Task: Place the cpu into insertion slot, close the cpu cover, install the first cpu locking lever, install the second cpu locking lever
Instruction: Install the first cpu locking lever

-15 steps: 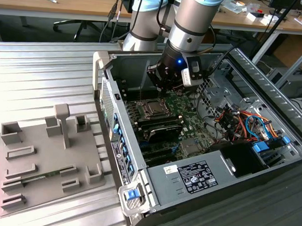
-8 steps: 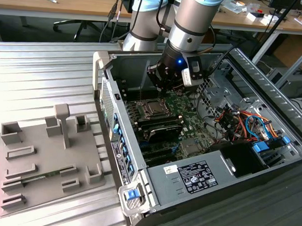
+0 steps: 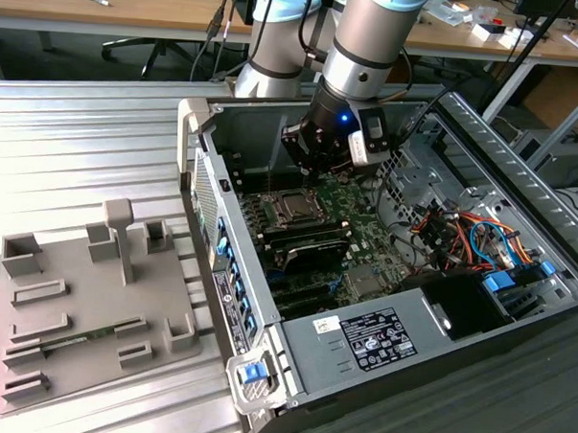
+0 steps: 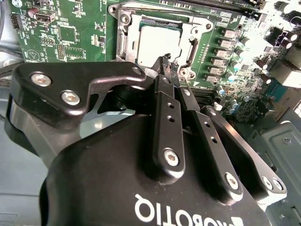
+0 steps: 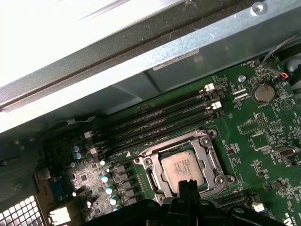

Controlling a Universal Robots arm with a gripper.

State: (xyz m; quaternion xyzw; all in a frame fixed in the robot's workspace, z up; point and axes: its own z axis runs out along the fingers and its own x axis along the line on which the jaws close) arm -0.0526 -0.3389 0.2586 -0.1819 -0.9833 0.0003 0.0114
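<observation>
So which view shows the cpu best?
The first wrist view: the cpu sits in the socket, grey top evenly lit. The second wrist view shows it washed out by glare, gripper at its edge. The exterior view shows it from far.

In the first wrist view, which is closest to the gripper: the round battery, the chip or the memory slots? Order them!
1. Chip, right at the gripper.
2. Memory slots, between the chip and the case wall.
3. Round battery, beyond the slots' white-clipped end.
</observation>
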